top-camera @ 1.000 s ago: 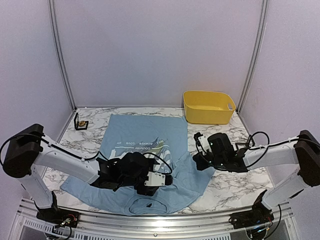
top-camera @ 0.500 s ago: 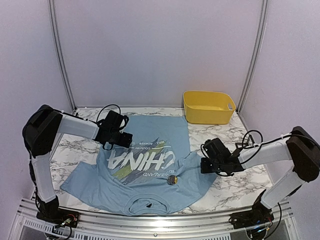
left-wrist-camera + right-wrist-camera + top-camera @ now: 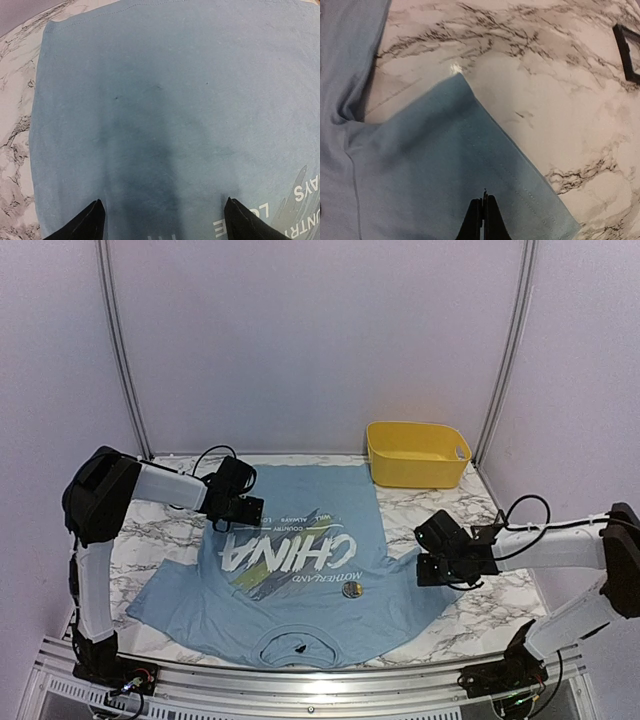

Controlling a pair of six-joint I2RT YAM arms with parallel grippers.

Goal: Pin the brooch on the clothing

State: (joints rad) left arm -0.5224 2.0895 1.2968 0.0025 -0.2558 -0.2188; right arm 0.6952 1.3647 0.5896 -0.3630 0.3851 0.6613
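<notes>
Clothing: we see the light blue short-sleeved T-shirt (image 3: 290,570) with white "CHINA" lettering spread flat on the white marble-patterned table (image 3: 470,620), collar toward the arm bases.
Brooch: the small round metallic brooch (image 3: 352,589) sits on the chest, just on the near side of the lettering; we cannot tell whether it is fastened.
Left gripper: the left gripper (image 3: 165,225) is over plain fabric near the hem, its fingers (image 3: 92,222) spread wide, holding nothing.
Right gripper: the right gripper (image 3: 482,217) is at the sleeve on the right, fingers pressed together; we cannot tell whether cloth is caught.
Basket: a yellow plastic basket (image 3: 415,453) stands at the far right, apart from the shirt.
</notes>
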